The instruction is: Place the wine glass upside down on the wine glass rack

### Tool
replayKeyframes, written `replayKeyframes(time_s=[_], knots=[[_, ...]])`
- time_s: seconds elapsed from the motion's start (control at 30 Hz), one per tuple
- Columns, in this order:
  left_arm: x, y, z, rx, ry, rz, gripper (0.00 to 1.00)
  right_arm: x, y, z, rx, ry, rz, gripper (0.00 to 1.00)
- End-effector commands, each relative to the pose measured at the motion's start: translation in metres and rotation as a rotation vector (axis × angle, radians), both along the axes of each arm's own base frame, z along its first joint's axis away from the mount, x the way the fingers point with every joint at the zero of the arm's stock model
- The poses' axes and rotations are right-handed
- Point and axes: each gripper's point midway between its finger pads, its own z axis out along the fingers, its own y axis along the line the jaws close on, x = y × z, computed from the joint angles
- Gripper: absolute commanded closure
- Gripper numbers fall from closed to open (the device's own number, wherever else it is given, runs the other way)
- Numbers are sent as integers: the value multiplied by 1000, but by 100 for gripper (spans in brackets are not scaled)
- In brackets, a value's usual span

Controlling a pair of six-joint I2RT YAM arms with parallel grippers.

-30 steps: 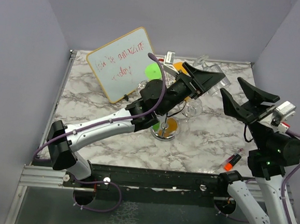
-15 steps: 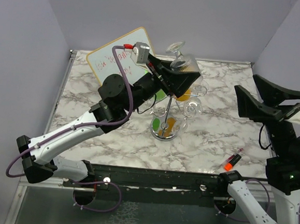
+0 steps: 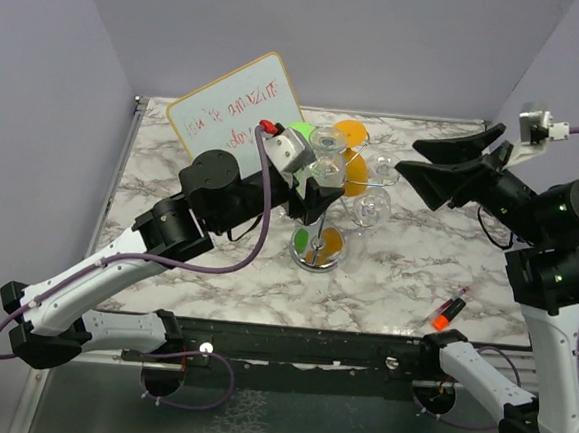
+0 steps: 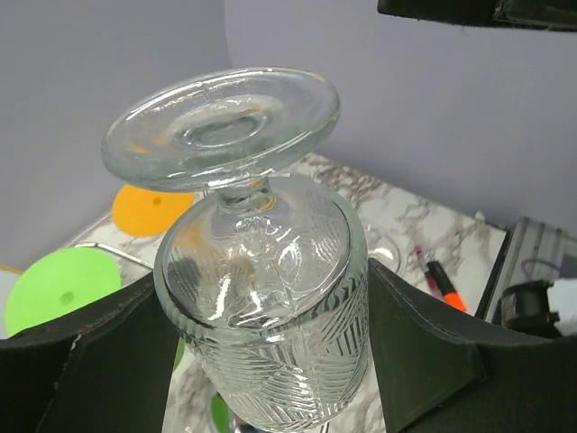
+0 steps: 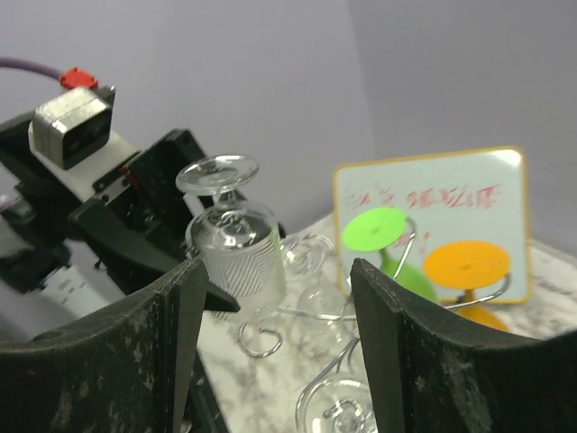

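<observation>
My left gripper [image 3: 319, 184] is shut on the ribbed bowl of a clear wine glass [image 3: 327, 151] and holds it upside down, foot up, over the chrome wine glass rack [image 3: 317, 251]. In the left wrist view the glass [image 4: 261, 307] sits between both black fingers [image 4: 424, 352], its foot on top. The right wrist view shows the glass [image 5: 230, 239] above a scroll-ended rack arm [image 5: 261, 341]. My right gripper [image 3: 409, 158] is open and empty, raised to the right of the rack and facing it.
A green-footed glass [image 3: 298, 135] and an orange-footed glass [image 3: 351, 133] hang on the rack, and clear glasses [image 3: 372, 208] hang on its right side. A whiteboard [image 3: 232, 122] leans behind it. A red marker [image 3: 450, 309] lies at the near right.
My left arm has pulled back and brought the glass down over the rack, foot up. My right arm has turned left, its open jaws now facing the rack.
</observation>
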Motion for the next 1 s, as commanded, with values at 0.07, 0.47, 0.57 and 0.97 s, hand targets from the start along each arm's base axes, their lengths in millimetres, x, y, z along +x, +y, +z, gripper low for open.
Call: replayKeyframes(time_s=[0.07,0.47,0.57,0.97], knots=[[-21,30,-3,99,-161,-42,73,-30,26,-20,-30,102,275,31],[-39,56,-42,209,-164,-70,79,-3,28,-38,61,293,223,32],[-52,59,-56,219,-127,-123,79,-1,28,-38,66,293,222,32],[-102,50,-105,283,-29,-404,79,12,23,-46,68,306,149,32]])
